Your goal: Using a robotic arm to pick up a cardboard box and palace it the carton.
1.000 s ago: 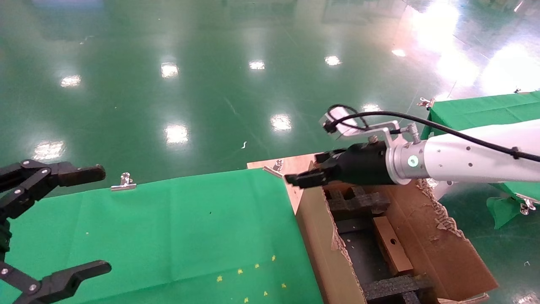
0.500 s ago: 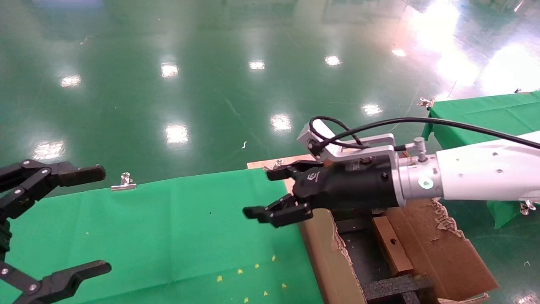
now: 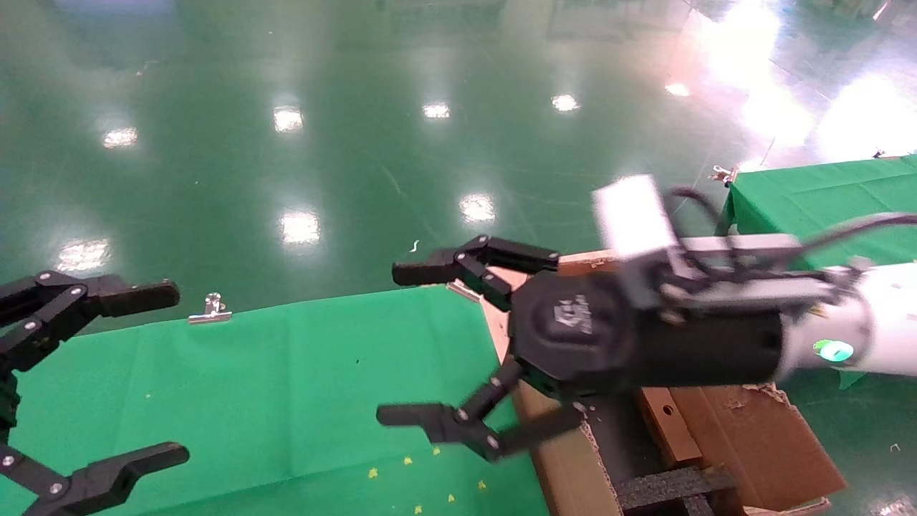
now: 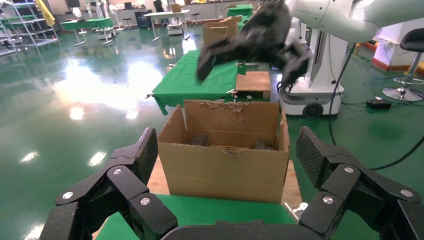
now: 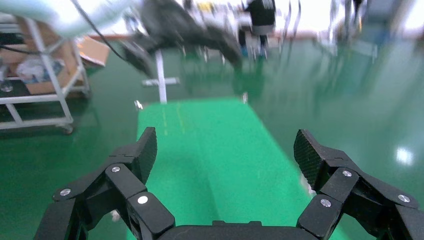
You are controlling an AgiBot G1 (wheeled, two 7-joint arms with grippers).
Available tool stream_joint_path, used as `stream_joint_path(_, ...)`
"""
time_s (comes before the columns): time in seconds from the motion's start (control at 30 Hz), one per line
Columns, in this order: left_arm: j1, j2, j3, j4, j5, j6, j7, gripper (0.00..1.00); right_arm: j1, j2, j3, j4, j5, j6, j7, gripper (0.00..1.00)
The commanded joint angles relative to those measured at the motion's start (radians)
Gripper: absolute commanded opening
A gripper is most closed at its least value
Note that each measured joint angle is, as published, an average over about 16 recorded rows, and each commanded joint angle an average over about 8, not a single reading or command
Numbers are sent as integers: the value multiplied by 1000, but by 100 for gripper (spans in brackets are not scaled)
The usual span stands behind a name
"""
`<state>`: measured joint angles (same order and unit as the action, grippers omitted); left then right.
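Reaching over the green cloth (image 3: 286,373), the robotic arm (image 3: 881,337) has its right gripper (image 3: 423,344) spread wide with nothing in it. The cardboard box (image 3: 663,423) lies down inside the carton (image 3: 752,444), next to black foam (image 3: 666,487). The left gripper (image 3: 154,373) waits by the table edge, wide open too.

Head view: the right tool (image 3: 466,344) and its camera block (image 3: 634,215) are motion-blurred. The black wrist hides the far part of the carton (image 3: 745,444), whose near end the frame edge cuts off. The cardboard box (image 3: 666,423) shows only partly. The left tool (image 3: 136,373) is cropped.
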<state>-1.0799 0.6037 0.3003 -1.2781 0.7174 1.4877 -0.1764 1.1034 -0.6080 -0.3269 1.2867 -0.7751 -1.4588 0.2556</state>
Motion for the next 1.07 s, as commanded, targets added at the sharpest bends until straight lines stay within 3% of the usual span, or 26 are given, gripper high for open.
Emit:
stream_joint_path(0.03,0,0,0,0,0,0,0,100,-29,-3,49,-2,46,-36,-63,100)
stream_joint_path(0.2,0,0,0,0,0,0,0,100,-54,-6,95,-5,89,-68,-103,100)
stream_joint_path(1.07,0,0,0,0,0,0,0,100,-30,-4,49,-3,46,-37,-65,100)
